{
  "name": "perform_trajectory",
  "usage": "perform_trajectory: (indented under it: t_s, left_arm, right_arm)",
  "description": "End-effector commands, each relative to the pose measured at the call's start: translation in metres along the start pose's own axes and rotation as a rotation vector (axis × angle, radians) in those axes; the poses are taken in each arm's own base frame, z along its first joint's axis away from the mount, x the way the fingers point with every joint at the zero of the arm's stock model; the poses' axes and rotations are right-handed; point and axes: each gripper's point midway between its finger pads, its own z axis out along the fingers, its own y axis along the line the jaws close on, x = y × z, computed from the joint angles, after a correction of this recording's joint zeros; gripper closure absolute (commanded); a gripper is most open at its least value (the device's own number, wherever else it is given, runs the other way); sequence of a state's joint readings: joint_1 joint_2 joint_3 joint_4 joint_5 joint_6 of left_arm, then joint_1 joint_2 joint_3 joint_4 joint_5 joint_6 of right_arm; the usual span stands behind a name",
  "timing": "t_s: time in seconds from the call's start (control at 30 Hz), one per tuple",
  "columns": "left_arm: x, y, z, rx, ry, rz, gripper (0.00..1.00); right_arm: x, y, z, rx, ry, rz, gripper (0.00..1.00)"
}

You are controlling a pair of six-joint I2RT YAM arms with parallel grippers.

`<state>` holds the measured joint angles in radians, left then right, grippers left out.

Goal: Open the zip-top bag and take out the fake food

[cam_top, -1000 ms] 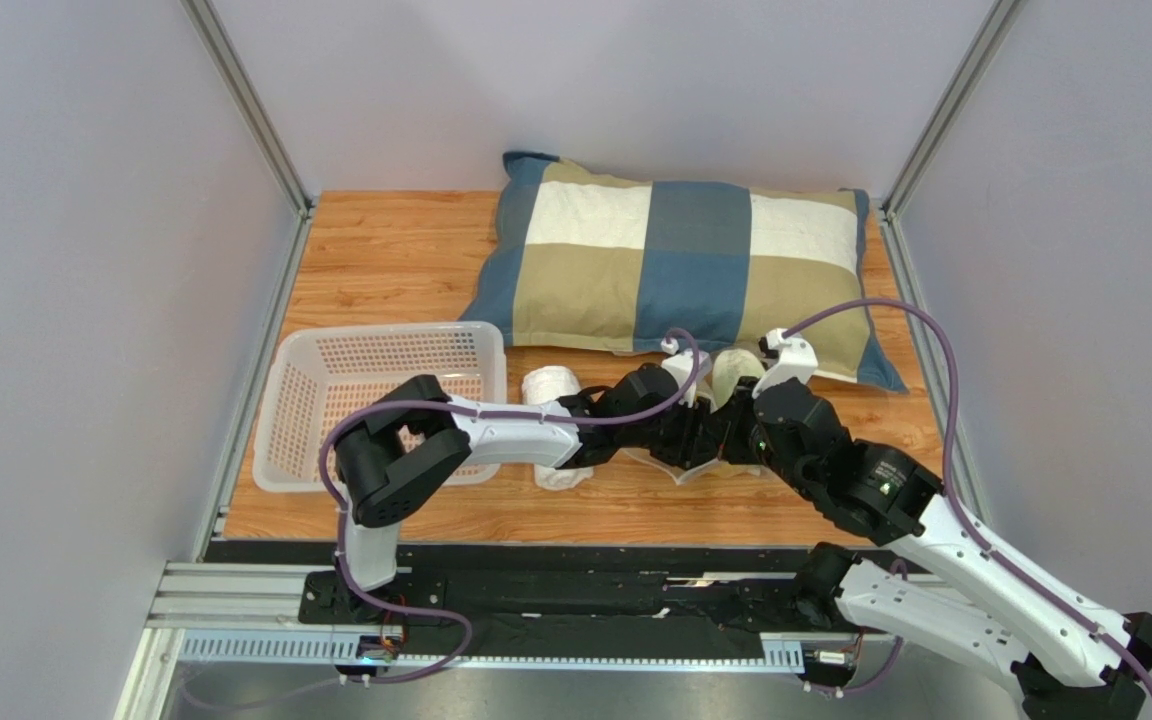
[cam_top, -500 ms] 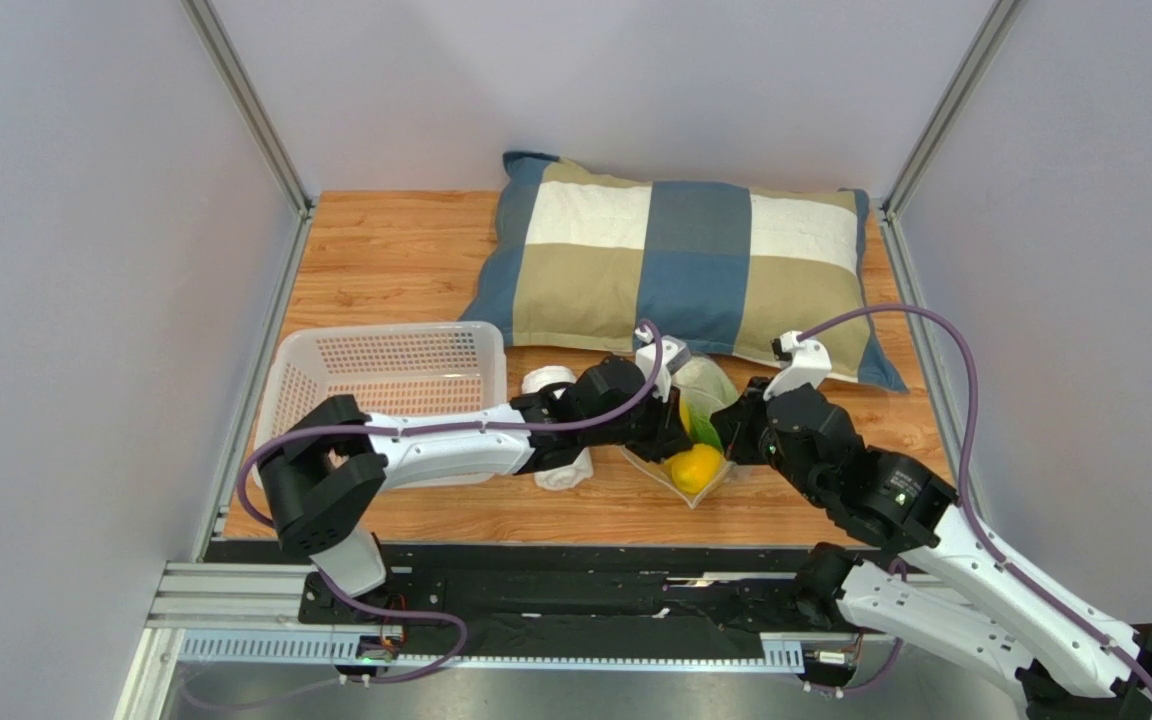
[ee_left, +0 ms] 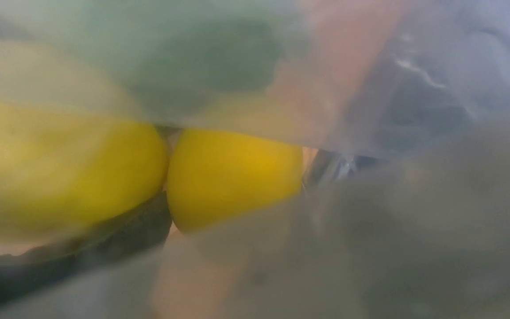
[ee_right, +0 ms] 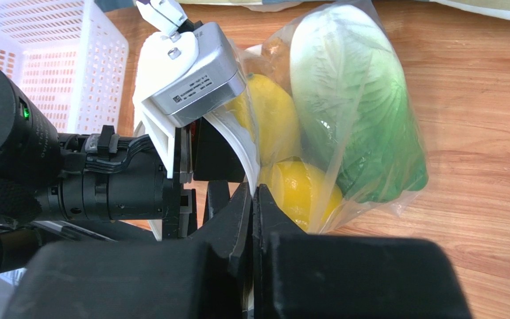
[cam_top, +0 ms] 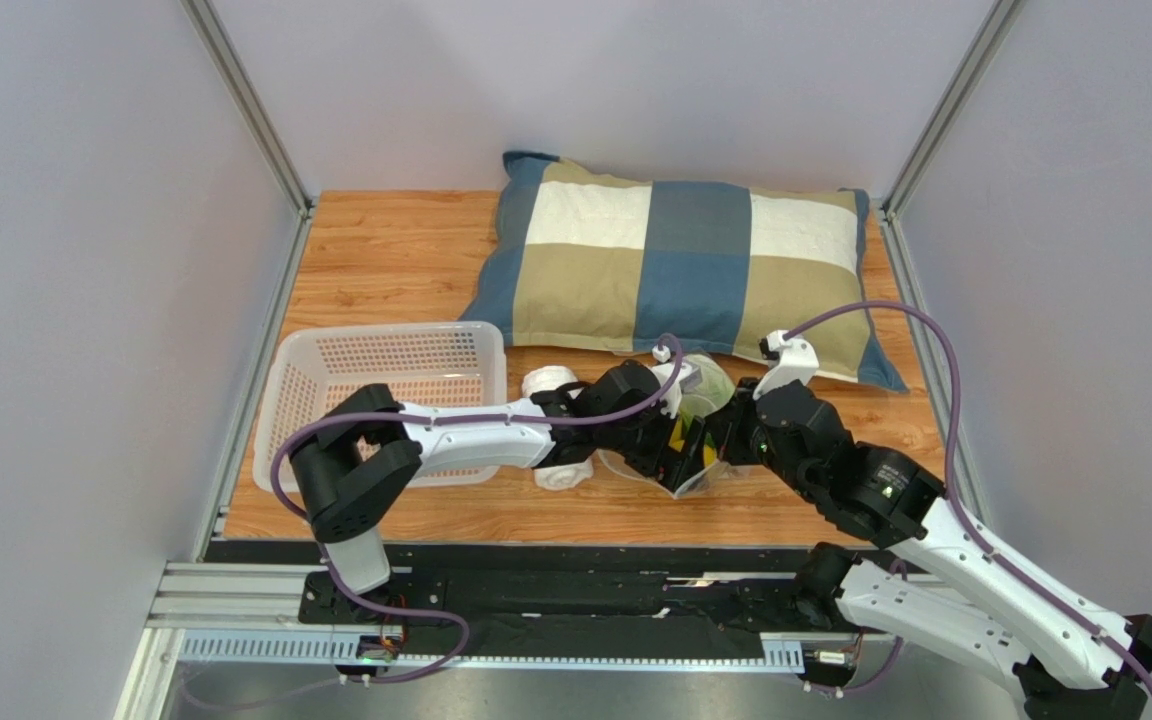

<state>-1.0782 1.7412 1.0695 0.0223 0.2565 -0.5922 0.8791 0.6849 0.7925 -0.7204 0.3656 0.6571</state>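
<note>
Near side of the blue, tan and white checked fabric pillow [cam_top: 687,263], on the wooden tabletop [cam_top: 387,255]: both arms converge on the clear, crinkly plastic zip-top bag [ee_right: 377,203].

Change: half a second ago the left tool [cam_top: 668,438] sat drawn back from the bag, and a yellow fruit showed plainly from above. It has now pushed forward again, with its tip at or in the bag mouth and the yellow mostly covered. The right arm has barely shifted.

Reading: the mouth looks open enough to admit a tool, so the opening step seems done or nearly so, and removal is the step in hand. None of the fake food is out yet.

Right tool [ee_right: 254,196]: jaws pressed fully together, seemingly pinching the near lip of the bag.

Left tool: its wrist view is filled with plastic film and the two glossy yellow plastic lemons [ee_left: 234,176], touching each other directly ahead. Only a dark bar shows low in that view, likely part of the tool. The jaws are wide open, and nothing is visibly gripped.

Further toward the pillow: the green-and-white leafy plastic cabbage [ee_right: 354,106], inside the bag beyond the lemons.

Off the pillow's near-left corner: a rolled white towel [cam_top: 549,383], then a white perforated plastic basket [cam_top: 372,375].
</note>
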Motion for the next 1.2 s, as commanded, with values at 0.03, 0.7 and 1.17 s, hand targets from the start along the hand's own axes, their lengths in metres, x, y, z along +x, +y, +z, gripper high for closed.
perform_trajectory:
  t_s: [0.03, 0.7, 1.17]
  left_arm:
    - [-0.006, 0.013, 0.019, -0.052, -0.005, 0.008, 0.02]
    - [-0.043, -0.013, -0.062, -0.147, -0.223, 0.264, 1.0]
    - [-0.055, -0.001, -0.199, -0.346, -0.456, 0.117, 1.0]
  right_arm:
    - [-0.011, 0.017, -0.001, -0.073, -0.04, 0.034, 1.0]
    - [-0.014, -0.011, 0.004, 0.059, -0.078, -0.061, 1.0]
    - [-0.012, -0.03, 0.0, 0.132, -0.096, -0.072, 1.0]
